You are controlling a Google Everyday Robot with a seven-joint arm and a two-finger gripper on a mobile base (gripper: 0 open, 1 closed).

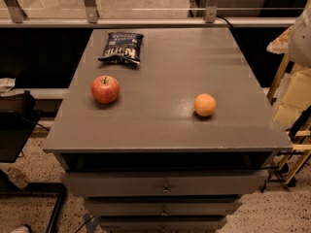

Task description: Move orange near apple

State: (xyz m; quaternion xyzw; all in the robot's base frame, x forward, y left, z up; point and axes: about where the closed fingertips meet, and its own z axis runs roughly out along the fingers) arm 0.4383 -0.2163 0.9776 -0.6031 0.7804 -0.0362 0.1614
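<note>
You cannot tell whether your tool is apart or together; it shows only as a pale blurred shape (302, 33) at the right edge, beyond the tabletop's (170, 125) far right corner. On the grey tabletop the orange (205, 105) sits toward the front right, well apart from the apple (105, 89), which stands stem-up on the left. Behind the apple, near the far edge, lies a dark chip bag (121, 47), and drawers (165, 183) show below the front edge.
</note>
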